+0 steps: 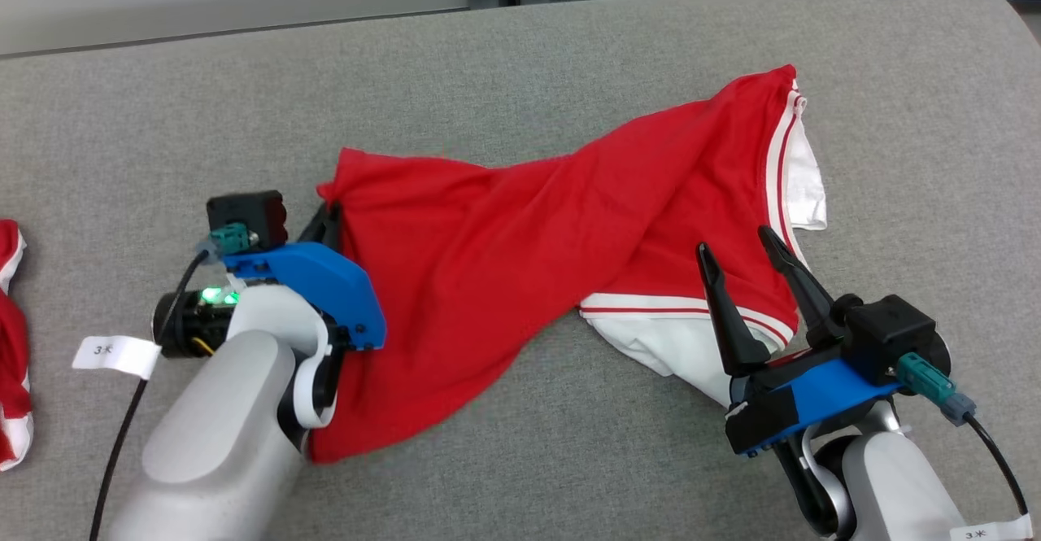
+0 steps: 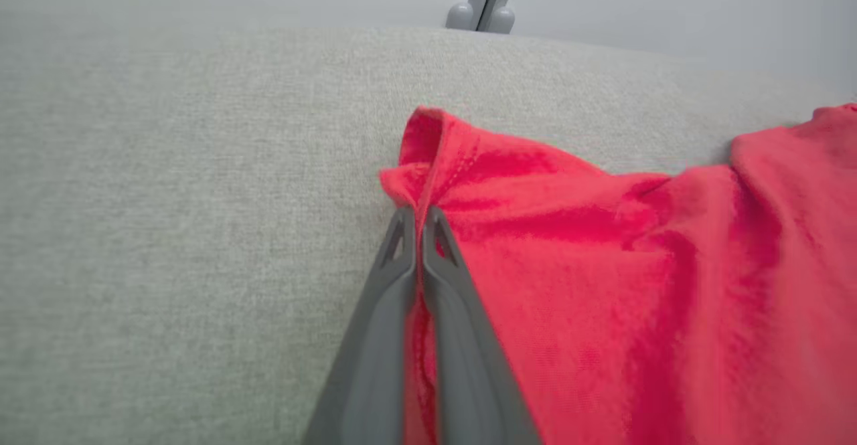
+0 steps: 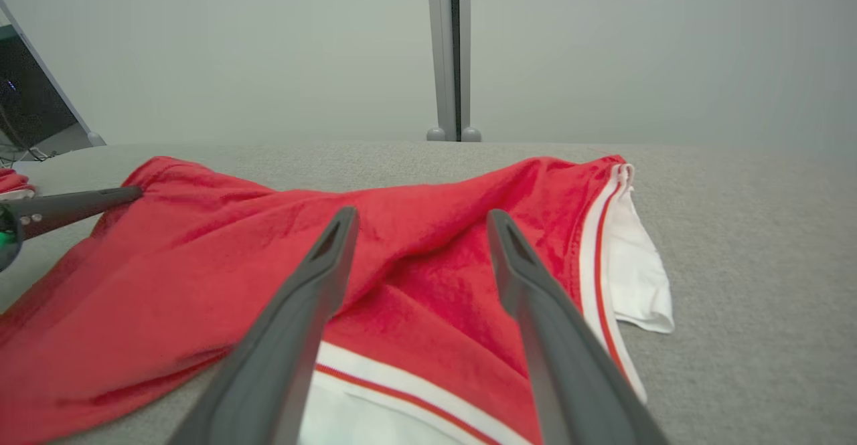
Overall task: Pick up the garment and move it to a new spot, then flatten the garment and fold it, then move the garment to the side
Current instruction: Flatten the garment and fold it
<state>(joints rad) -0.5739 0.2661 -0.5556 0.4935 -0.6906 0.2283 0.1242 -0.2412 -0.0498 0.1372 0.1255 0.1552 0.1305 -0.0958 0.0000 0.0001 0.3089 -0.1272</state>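
The red garment (image 1: 504,264) lies twisted across the grey counter (image 1: 569,53). The left gripper (image 2: 420,221) is pinching its left-hand edge. The right gripper (image 1: 734,242) hangs spread above its white-striped end. I'd have the right one clamp that end too, then lift both evenly. A cable tag (image 1: 115,355) reads "3", then an unclear mark.

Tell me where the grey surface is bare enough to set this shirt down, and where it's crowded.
Bare: the far strip of the grey surface behind the red garment, the right end past its white edge, and the near strip in front of it. Crowded: the left, between the left gripper and a second red garment.
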